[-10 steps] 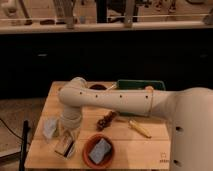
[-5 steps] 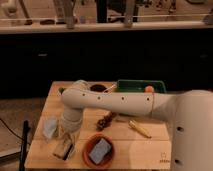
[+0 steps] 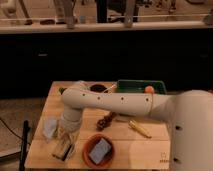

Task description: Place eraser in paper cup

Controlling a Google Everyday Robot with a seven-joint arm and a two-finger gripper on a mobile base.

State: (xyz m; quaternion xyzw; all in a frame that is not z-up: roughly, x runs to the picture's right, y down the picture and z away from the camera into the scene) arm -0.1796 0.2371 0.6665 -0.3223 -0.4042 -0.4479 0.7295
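Note:
My gripper (image 3: 63,146) hangs down from the white arm (image 3: 120,102) over the front left corner of the wooden table (image 3: 145,150). At its tip is a small tan and whitish block, which looks like the eraser (image 3: 60,151), low over or on the table. I cannot tell whether the gripper holds it. The paper cup does not show; it may be hidden behind the arm's wrist (image 3: 70,125).
A pale blue flat square (image 3: 50,127) lies just left of the gripper. A terracotta dish (image 3: 88,150) with a blue-grey pad (image 3: 101,150) stands to its right. A green tray (image 3: 135,86) with an orange ball (image 3: 149,90), a yellow pencil (image 3: 140,129) and a dark brown lump (image 3: 105,121) lie farther back.
The arm's elbow and wrist have shifted slightly down and to the right; the gripper has stayed low at the table's front left corner.

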